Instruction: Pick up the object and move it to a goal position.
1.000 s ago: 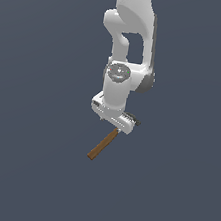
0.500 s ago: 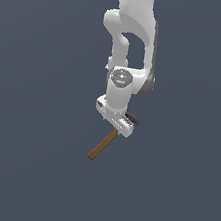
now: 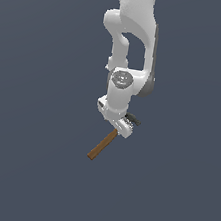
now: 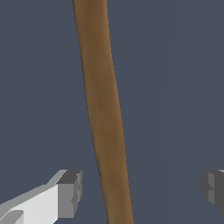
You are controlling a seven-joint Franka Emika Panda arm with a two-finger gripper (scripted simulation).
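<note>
The object is a hammer with a brown wooden handle (image 3: 102, 145) and a dark head (image 3: 132, 120). It lies on the dark grey surface, partly under the white hand of the arm. In the exterior view my gripper (image 3: 118, 129) is directly over the handle end nearest the head. The wrist view shows the handle (image 4: 107, 131) running between my gripper (image 4: 141, 190) fingers. One grey fingertip (image 4: 70, 192) stands close beside the handle, and the other fingertip (image 4: 213, 186) is farther off. A gap shows on both sides, so the gripper is open and touches nothing.
A plain dark grey surface (image 3: 27, 170) surrounds the hammer. The white arm (image 3: 131, 40) rises straight up from the hand.
The hand has sunk a little and shifted slightly toward the exterior view's right over the hammer. The hammer has not moved.
</note>
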